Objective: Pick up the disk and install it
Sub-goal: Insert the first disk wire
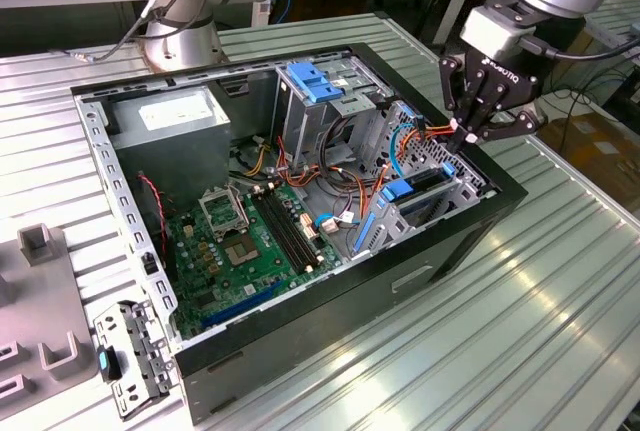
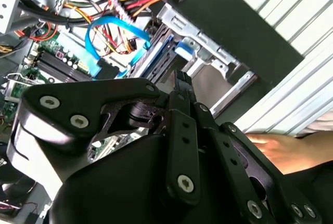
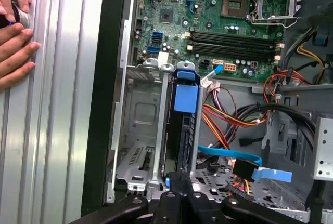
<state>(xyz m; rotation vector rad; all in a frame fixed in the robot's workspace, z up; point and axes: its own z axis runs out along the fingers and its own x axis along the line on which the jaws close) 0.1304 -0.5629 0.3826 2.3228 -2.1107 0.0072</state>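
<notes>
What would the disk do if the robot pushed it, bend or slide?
Probably slide, not bend: the disk looks like a rigid dark slab. It stands on edge between metal cage walls, so it likely can't tip. Its blue plastic rail would probably help it glide straight.

An open black computer case lies on a ribbed metal surface, its green motherboard exposed beside a grey power supply. A blue bracket tops the drive cage, orange cables nearby.
</notes>
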